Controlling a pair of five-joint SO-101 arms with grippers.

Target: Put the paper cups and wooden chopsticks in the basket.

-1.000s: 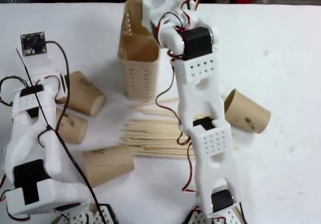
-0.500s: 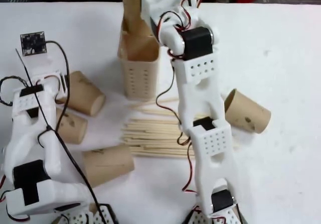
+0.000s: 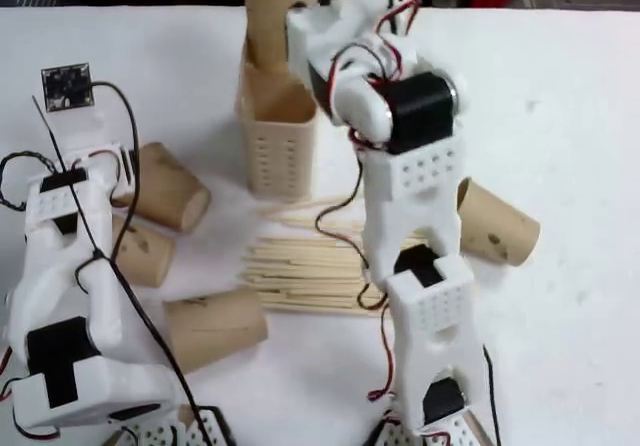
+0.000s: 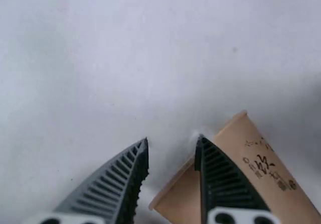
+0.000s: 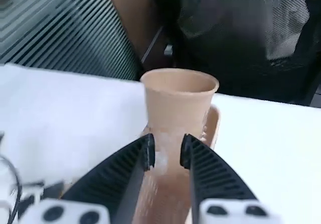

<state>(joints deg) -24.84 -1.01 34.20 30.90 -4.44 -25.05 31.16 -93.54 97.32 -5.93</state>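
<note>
A tan paper cup (image 3: pixel 278 1) (image 5: pixel 178 101) stands upright in the far end of the cream perforated basket (image 3: pixel 276 151) (image 5: pixel 211 126). My right gripper (image 5: pixel 166 151) is just short of that cup, its fingers slightly open and empty. Three more cups (image 3: pixel 165 186) (image 3: pixel 140 251) (image 3: pixel 213 324) lie on their sides by the left arm (image 3: pixel 65 266), and one cup (image 3: pixel 495 221) lies beyond the right arm (image 3: pixel 410 166). A pile of wooden chopsticks (image 3: pixel 300 266) lies in front of the basket. My left gripper (image 4: pixel 171 151) is open over the table, with a lying cup (image 4: pixel 241 179) beside one finger.
A small circuit board (image 3: pixel 66 86) with a black cable sits at the far left. White table (image 3: pixel 560 116) stretches free on the right side. A dark chair and a striped panel stand behind the table's far edge.
The cup went from tilted in my right gripper to standing upright in the basket. The right gripper let go and the arm drew back toward the near side. The left arm kept still.
</note>
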